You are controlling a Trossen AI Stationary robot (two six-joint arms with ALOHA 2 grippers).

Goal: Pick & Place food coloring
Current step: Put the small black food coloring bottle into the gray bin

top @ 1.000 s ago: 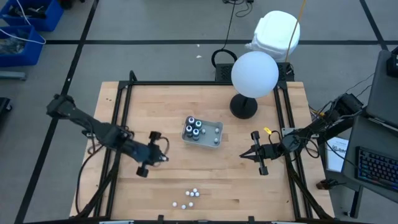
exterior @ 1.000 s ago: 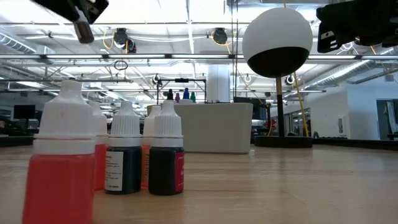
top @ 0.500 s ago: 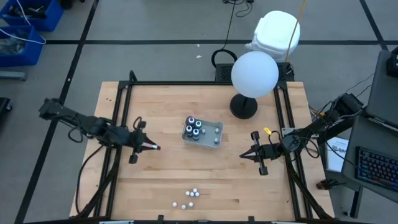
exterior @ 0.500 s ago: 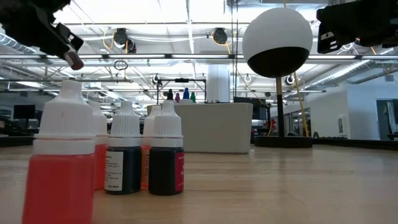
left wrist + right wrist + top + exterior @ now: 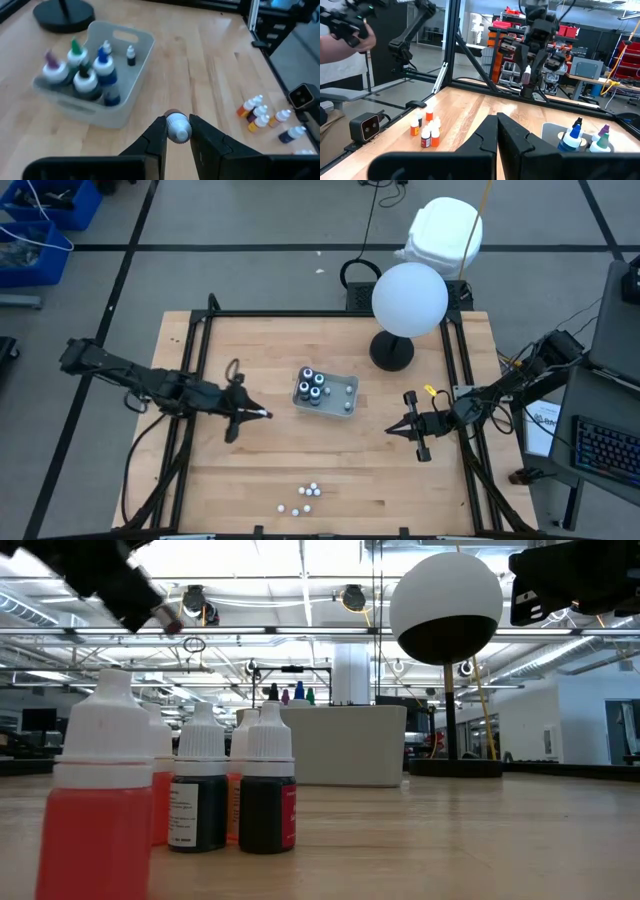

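Left gripper (image 5: pixel 177 131) is in the air over the desk (image 5: pixel 270 470), between its left edge and the grey tray (image 5: pixel 343 406), jaws pinching one small white-capped food coloring bottle (image 5: pixel 178 126). Tray sits mid-desk with four capped bottles (image 5: pixel 312 386) standing in its left half. Loose food coloring bottles (image 5: pixel 307 495) are clustered near the front edge. Right gripper (image 5: pixel 392 431) waits by the right edge, jaws pressed together, holding nothing.

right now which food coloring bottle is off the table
The bottle pinched in the left gripper, white cap showing; the others stand in the grey tray or on the wood.
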